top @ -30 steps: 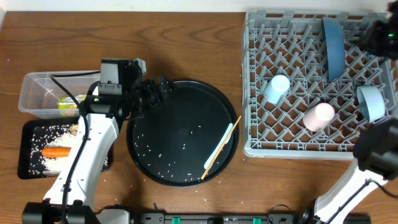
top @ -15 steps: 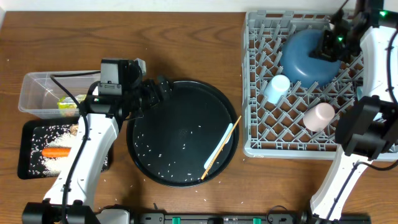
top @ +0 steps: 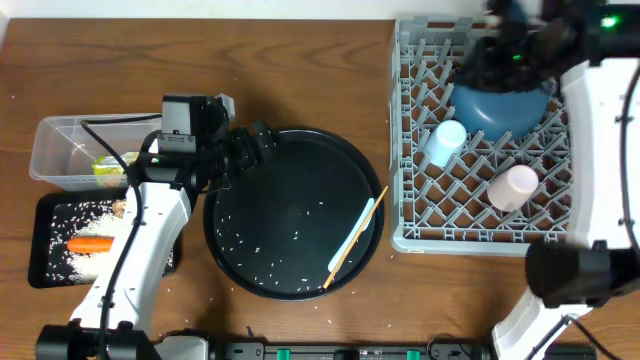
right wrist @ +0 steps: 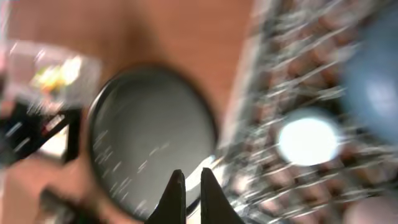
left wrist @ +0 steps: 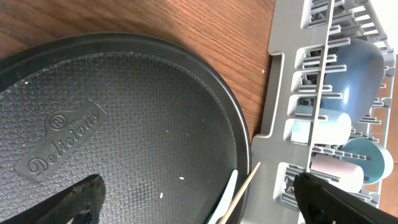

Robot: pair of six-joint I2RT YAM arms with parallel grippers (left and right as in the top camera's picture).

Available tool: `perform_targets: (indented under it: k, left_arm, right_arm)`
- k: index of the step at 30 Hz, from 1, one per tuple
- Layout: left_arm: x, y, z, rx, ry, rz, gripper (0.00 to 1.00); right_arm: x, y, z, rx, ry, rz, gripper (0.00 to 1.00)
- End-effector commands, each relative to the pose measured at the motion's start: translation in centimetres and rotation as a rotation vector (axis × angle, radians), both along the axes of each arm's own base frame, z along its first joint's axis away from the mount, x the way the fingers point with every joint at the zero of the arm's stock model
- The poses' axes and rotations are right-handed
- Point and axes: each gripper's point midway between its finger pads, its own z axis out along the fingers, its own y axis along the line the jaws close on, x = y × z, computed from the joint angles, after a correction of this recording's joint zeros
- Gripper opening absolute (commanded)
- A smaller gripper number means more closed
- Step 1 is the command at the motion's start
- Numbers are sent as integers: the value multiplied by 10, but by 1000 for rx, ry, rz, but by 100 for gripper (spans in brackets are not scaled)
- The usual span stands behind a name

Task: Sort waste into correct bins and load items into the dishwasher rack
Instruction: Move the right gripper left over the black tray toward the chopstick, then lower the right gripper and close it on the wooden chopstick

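The left tool (top: 258, 148) hangs wide open over the upper-left rim of the round tray (top: 300, 165), holding nothing. The right tool (right wrist: 189, 179) is pinched shut and empty, blurred above the rack (top: 470, 238) at upper right, where the plate (top: 505, 105), blue cup (top: 445, 140) and pink cup (top: 514, 186) already sit. The chopstick (top: 383, 193) and white utensil (top: 352, 232) lie together against the tray's right rim, among scattered rice grains (top: 250, 255). The likely risk is that these thin, flat pieces skid under closing fingers or slip over the rim onto the bench (top: 300, 60). Only one might get caught, and a low sweep could fling rice.
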Motion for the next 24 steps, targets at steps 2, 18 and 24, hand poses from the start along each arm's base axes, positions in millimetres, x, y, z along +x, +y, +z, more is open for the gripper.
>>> perform_targets:
  k: [2, 18, 24]
  left_arm:
    - [1, 4, -1, 16, -8, 4, 98]
    - [1, 4, -1, 16, -8, 4, 98]
    - [1, 4, -1, 16, -8, 4, 98]
  right_arm:
    - [-33, 61, -17, -1, 156, 12, 1]
    - [-135, 130, -148, -438, 409, -318, 25]
    - [-148, 120, -190, -470, 478, -435, 1]
